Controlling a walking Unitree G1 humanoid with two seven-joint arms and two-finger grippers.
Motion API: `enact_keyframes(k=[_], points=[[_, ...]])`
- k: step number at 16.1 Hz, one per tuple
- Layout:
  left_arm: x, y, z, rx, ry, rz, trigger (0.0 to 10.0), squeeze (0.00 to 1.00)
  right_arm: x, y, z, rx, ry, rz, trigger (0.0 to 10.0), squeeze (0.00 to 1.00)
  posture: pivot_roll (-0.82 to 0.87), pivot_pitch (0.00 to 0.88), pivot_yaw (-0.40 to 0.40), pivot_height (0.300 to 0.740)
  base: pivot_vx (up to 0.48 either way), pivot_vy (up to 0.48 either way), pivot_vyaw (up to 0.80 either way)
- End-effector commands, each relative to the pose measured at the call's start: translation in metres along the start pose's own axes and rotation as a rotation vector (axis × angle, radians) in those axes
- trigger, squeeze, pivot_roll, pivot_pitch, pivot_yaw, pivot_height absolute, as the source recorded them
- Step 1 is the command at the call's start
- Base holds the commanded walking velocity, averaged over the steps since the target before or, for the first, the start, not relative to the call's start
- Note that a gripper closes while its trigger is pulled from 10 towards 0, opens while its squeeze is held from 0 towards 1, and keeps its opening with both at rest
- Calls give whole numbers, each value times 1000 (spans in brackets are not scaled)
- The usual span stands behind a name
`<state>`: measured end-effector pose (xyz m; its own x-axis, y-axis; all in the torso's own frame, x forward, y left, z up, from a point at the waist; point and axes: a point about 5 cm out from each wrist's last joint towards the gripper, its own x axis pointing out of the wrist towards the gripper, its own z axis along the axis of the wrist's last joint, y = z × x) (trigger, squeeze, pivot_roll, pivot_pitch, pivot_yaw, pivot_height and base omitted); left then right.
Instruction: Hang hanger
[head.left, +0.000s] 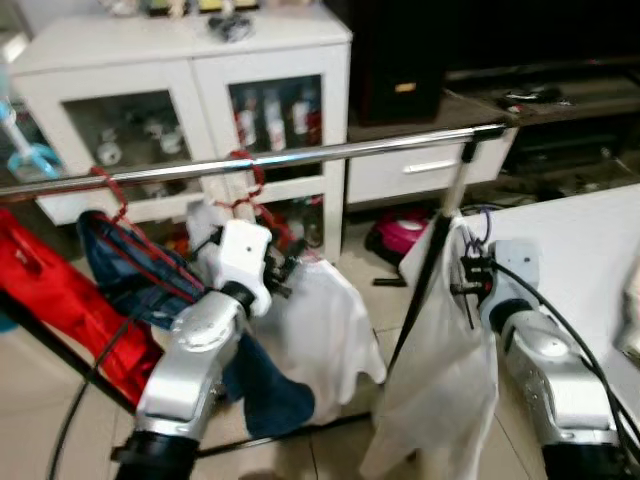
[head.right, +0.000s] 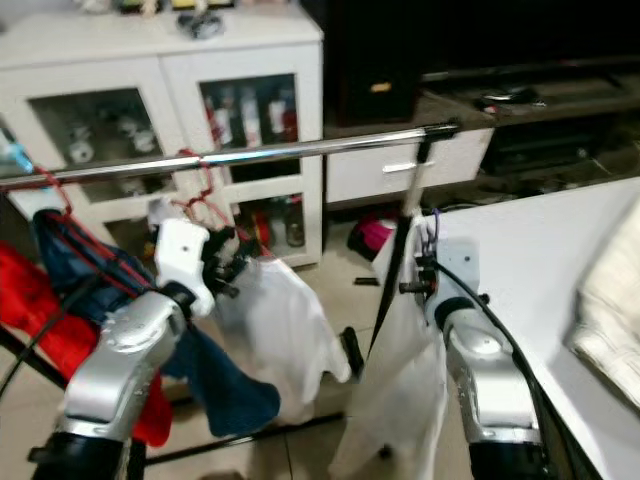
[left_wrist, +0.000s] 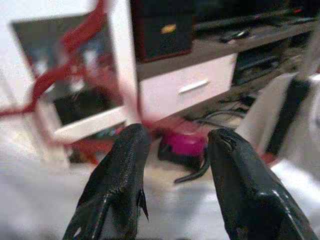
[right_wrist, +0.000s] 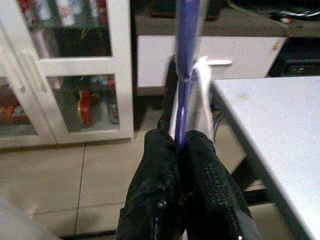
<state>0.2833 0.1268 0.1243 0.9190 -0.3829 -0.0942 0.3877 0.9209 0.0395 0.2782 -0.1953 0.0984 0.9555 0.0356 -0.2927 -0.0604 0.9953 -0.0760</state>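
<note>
Right wrist view: right gripper (right_wrist: 179, 145) jaws clenched on purple hanger (right_wrist: 186, 60); left gripper (left_wrist: 175, 150) jaws released.

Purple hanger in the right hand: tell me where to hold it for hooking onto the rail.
Keep the grip low on the neck, as the right hand has it now, shut on the purple hanger. The hook stands upright above the fingers, so it is probably best lifted from below over the rail.
</note>
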Motion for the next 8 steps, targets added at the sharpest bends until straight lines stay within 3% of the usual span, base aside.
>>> enact_keyframes(k=[1, 5, 8], points=[[0, 0, 1, 11, 0, 3, 10000, 0, 1, 8, 11, -3, -49, 51, 10000, 0, 88, 20, 15, 740, 0, 0, 0], [-1, -5, 0, 21, 4, -10, 10000, 0, -2, 4, 5, 10, -30, 43, 10000, 0, 85, 22, 16, 740, 0, 0, 0], [-2, -7, -2, 28, 8, -24, 10000, 0, -13, -7, -6, -108, 49, 80, 10000, 0, 84, 26, 17, 740, 0, 0, 0]])
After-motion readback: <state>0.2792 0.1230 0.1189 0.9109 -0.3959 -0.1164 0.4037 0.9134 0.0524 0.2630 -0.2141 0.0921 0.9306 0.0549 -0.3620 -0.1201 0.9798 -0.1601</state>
